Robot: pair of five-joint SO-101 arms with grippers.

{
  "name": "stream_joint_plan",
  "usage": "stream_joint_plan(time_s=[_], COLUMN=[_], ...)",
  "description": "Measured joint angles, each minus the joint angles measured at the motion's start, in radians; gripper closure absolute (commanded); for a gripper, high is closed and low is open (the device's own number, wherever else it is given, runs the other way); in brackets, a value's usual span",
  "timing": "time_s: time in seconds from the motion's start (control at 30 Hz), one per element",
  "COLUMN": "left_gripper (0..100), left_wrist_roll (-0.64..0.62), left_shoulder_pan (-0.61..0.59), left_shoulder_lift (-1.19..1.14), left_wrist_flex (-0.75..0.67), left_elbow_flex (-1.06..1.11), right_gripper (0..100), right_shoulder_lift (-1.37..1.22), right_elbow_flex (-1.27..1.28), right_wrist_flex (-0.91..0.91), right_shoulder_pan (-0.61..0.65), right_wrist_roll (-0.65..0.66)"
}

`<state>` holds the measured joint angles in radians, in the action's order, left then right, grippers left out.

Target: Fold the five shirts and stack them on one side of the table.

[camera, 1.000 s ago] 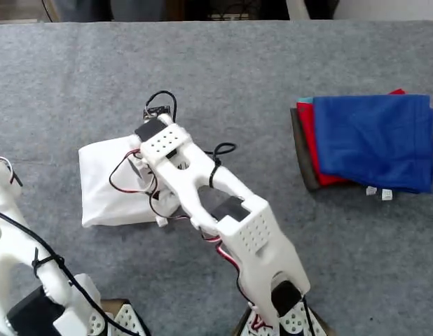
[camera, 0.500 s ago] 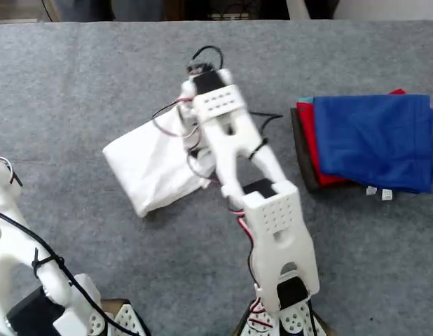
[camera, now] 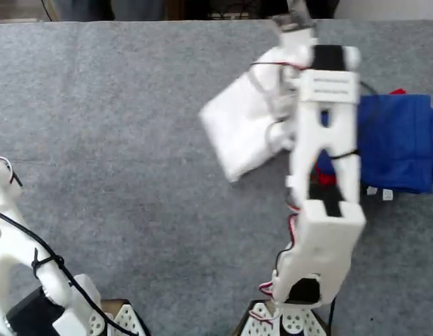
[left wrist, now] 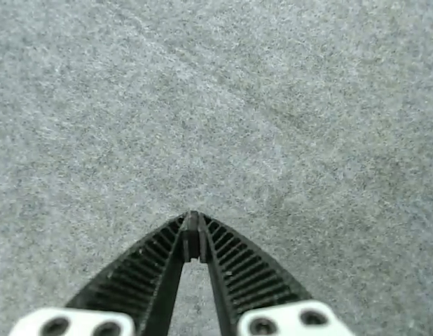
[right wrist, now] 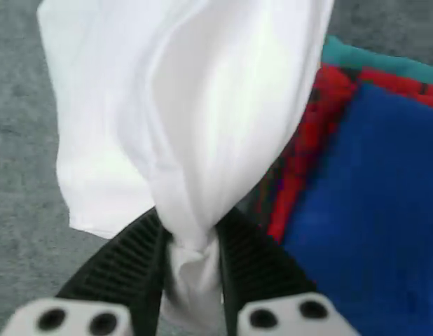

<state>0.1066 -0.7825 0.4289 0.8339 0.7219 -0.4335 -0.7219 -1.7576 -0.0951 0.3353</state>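
The right claw (right wrist: 190,225) is closed on a bunched edge of the folded white shirt (right wrist: 188,105); the cloth is pinched between both fingers and fans out beyond the tips. The left claw (left wrist: 193,234) is closed on nothing, its tips meeting over bare grey table (left wrist: 286,98).

In the high view the white shirt hangs skewed, just beside the stack at one side of the table, with the right arm (camera: 327,154) stretched above the stack's near edge. Whether the shirt's far edge touches the table cannot be told. The stack shows a blue shirt (camera: 399,140) on top, with a red shirt (right wrist: 321,119) and a teal shirt (right wrist: 363,59) under it.

Step in hand — transfer of the white shirt to the stack; folding of this item appears finished.

Next move, as judged: bring the claw over the blue shirt, square the white shirt to the stack edges, lower it until it lies flat, then release. A single-edge pinch may let the folds open — lower slowly.
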Motion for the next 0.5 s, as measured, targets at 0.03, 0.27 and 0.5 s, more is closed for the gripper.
stream_joint_plan(time_s=[0.03, 0.27, 0.5], left_gripper=[97, 97, 97], left_wrist_roll=[0.002, 0.002, 0.002], left_shoulder_pan=[0.018, 0.115, 0.253], left_shoulder_lift=[0.000, 0.000, 0.000], left_wrist_flex=[0.000, 0.000, 0.000], left_elbow_flex=[0.000, 0.000, 0.000], right_gripper=[98.5, 98.5, 98.5], right_shoulder_lift=[0.011, 0.028, 0.026], right_elbow_flex=[0.000, -0.061, -0.106], right_wrist_flex=[0.000, -0.002, 0.012], right_shoulder_pan=[-0.040, -0.331, -0.531], right_wrist_roll=[0.029, 0.196, 0.245])
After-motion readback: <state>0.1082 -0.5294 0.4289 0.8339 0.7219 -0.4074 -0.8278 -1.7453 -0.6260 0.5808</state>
